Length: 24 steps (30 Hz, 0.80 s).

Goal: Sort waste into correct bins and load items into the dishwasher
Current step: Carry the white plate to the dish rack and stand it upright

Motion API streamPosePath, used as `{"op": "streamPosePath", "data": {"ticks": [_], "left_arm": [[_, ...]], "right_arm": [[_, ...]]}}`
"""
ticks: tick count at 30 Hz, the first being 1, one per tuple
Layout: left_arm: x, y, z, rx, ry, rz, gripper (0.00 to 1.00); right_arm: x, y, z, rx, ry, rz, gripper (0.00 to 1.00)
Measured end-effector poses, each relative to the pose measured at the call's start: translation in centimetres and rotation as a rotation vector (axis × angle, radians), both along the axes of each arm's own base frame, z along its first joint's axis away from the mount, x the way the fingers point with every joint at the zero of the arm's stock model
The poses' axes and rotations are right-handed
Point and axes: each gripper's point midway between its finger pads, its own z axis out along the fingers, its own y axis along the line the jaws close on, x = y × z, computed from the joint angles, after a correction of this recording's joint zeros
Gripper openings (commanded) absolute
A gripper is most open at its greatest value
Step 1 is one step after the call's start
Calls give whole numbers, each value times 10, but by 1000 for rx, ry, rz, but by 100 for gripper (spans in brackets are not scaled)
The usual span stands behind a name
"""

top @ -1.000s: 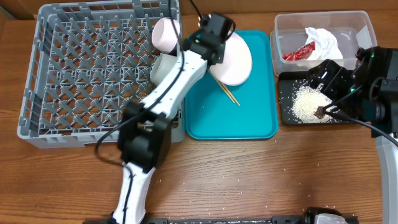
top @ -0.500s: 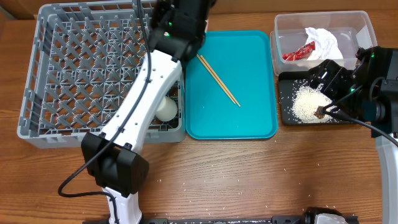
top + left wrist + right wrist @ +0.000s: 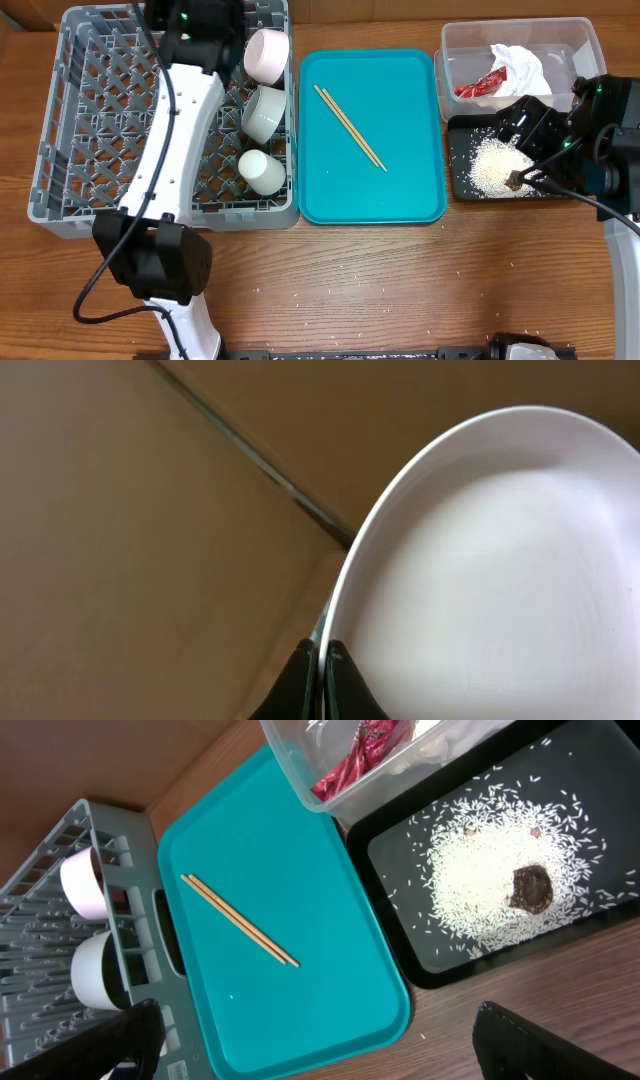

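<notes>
My left gripper (image 3: 322, 660) is shut on the rim of the pale pink plate (image 3: 480, 580). In the overhead view it (image 3: 195, 20) hangs over the back of the grey dish rack (image 3: 50, 150), and the plate is out of view past the top edge. The pink bowl (image 3: 267, 55), whitish-grey bowl (image 3: 262, 112) and white cup (image 3: 260, 172) sit along the rack's right side. Two chopsticks (image 3: 350, 128) lie on the teal tray (image 3: 400, 190). My right gripper (image 3: 318, 1015) is open and empty, above the black tray (image 3: 458, 160).
The clear tub (image 3: 455, 45) holds the napkin (image 3: 520, 65) and red wrapper (image 3: 478, 87). The black tray holds rice (image 3: 495, 165) and a brown lump (image 3: 515, 181). Stray rice grains lie on the wooden table (image 3: 400, 280) near the front.
My left arm has swung left with the plate, from over the teal tray to over the back of the rack, uncovering the bowls and cup. The right arm has not moved.
</notes>
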Motion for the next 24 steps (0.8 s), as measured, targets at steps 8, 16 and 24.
{"op": "streamPosePath", "data": {"ticks": [8, 16, 24], "left_arm": [[27, 14, -48, 25, 68, 26, 4], [49, 10, -118, 48, 195, 19, 4], [55, 6, -142, 44, 253, -15, 62]], "right_arm": [[0, 0, 0, 0, 0, 0, 100], [0, 0, 0, 0, 0, 0, 100], [0, 0, 0, 0, 0, -1, 100]]}}
